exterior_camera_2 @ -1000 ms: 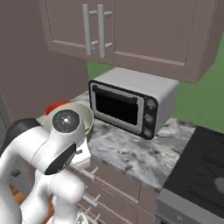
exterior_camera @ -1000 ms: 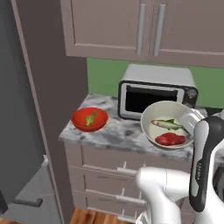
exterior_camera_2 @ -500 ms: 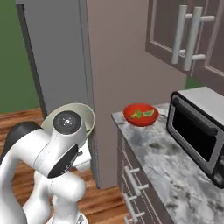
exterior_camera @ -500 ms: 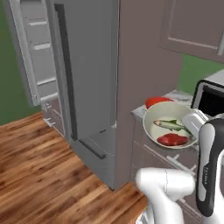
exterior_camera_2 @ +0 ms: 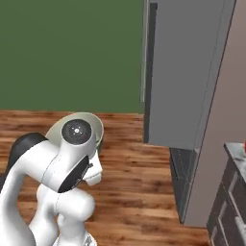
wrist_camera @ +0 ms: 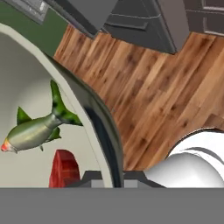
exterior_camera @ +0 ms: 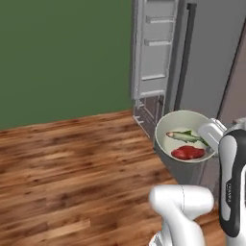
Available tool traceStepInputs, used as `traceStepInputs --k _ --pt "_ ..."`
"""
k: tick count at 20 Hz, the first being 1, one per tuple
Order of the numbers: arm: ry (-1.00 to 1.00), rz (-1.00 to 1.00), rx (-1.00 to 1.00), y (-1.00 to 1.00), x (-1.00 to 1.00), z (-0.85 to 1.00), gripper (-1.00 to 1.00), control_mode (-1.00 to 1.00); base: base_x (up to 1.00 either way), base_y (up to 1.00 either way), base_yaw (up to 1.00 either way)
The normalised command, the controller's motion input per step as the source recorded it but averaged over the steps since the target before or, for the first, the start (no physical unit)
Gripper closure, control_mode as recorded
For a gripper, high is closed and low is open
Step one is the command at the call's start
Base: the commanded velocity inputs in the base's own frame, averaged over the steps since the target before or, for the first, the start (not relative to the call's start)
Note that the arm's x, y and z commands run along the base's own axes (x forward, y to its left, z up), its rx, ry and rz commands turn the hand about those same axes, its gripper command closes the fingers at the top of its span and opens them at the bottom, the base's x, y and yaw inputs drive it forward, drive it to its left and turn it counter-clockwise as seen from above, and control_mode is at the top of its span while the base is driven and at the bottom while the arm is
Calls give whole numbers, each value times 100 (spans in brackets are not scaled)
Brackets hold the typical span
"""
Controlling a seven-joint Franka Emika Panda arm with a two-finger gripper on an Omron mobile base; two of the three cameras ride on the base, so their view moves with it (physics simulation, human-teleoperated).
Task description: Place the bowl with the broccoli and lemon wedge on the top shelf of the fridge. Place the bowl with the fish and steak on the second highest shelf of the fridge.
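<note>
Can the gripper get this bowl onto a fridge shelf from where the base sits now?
Probably not yet: the gripper, shut on the bowl, sits beside the open fridge door, short of the shelves.

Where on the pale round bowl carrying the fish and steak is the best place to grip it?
On the thin rim of the pale round bowl, pinched from outside with one finger over the wall. The bowl sits tilted with the green fish and red steak inside, so its centre is taken; the gripper clamps the rim this way.
</note>
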Motion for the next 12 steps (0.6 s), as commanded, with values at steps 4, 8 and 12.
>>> traceStepInputs --k 4,8,12 --pt "0 0 0 0 0 0 100 100 99 100 17" --pt "0 0 0 0 0 0 100 100 100 100 4" --pt "0 0 0 0 0 0 100 100 100 96 0"
